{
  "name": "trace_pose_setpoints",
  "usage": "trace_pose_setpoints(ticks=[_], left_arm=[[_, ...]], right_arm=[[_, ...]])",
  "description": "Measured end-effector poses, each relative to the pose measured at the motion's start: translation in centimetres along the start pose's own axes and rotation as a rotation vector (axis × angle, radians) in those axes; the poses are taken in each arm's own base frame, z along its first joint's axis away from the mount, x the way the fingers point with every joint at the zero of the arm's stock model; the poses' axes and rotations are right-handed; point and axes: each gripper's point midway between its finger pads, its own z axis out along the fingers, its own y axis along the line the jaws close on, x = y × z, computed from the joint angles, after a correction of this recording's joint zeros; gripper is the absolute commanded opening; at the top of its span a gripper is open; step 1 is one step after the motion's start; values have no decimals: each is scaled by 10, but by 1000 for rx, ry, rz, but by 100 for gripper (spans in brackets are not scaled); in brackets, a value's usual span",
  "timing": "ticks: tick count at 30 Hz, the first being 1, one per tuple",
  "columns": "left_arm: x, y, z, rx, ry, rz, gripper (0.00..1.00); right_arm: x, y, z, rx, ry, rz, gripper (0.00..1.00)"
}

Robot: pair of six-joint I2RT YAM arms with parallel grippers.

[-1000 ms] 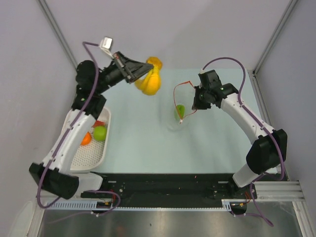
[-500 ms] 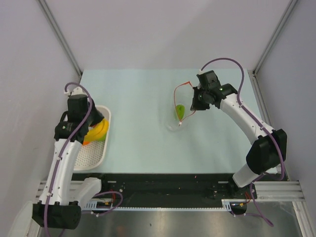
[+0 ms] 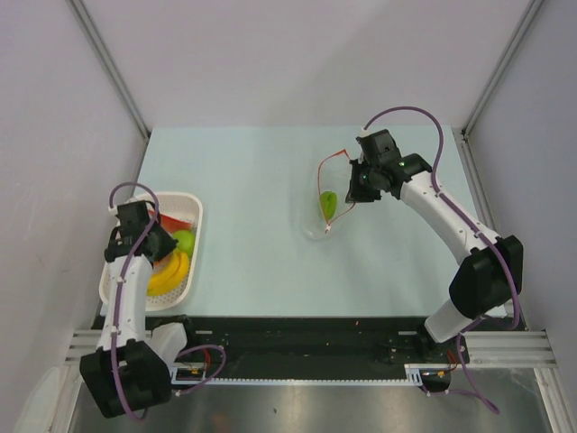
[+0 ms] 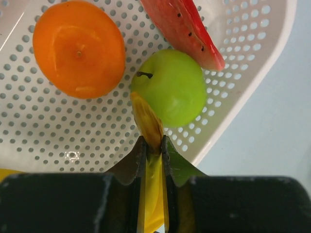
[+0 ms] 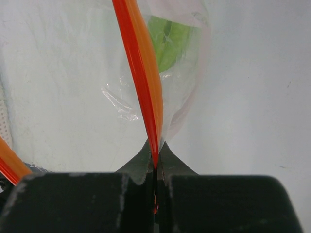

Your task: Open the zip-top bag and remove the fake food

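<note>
My left gripper (image 4: 151, 145) is nearly closed, with its jaws pinching the banana (image 4: 147, 119). The banana's brown tip sticks out past the fingers, just beside the apple (image 4: 172, 92). The gripper is over the basket (image 4: 243, 68) at the table's (image 3: 252, 244) left edge, near side. The basket also holds the orange (image 4: 77, 46), left of the apple, and the red slice (image 4: 187, 26) at the far end, touching the apple. In the top view the banana lies along the basket's near half. I can't tell if it rests on the basket floor.

My right gripper (image 5: 154, 162) is fully closed on the zip strip (image 5: 141, 63) of the bag (image 5: 182, 92), with the red strip clamped edge-on between the fingers. The bag is right of centre, on the far half of the table. From above, its strip forms an open loop. The clear body hangs below my grip with the green piece (image 5: 170, 41) inside. The bag is well apart from the basket.
</note>
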Motion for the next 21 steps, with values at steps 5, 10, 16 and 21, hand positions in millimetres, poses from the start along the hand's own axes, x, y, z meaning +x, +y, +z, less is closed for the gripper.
trace_pose_setpoints(ticks=[5,10,16,21], left_arm=[[6,-1,25,10,46,-38,13],[22,5,39,-5,70,-60,34],[16,12,39,-44,34,-83,70],[3,8,25,-35,-12,-96,63]], right_arm=[[0,0,0,-2,0,-1,0],[-1,3,0,-9,-4,-4,0],[1,5,1,-14,0,-8,0],[2,9,1,-23,2,-15,0]])
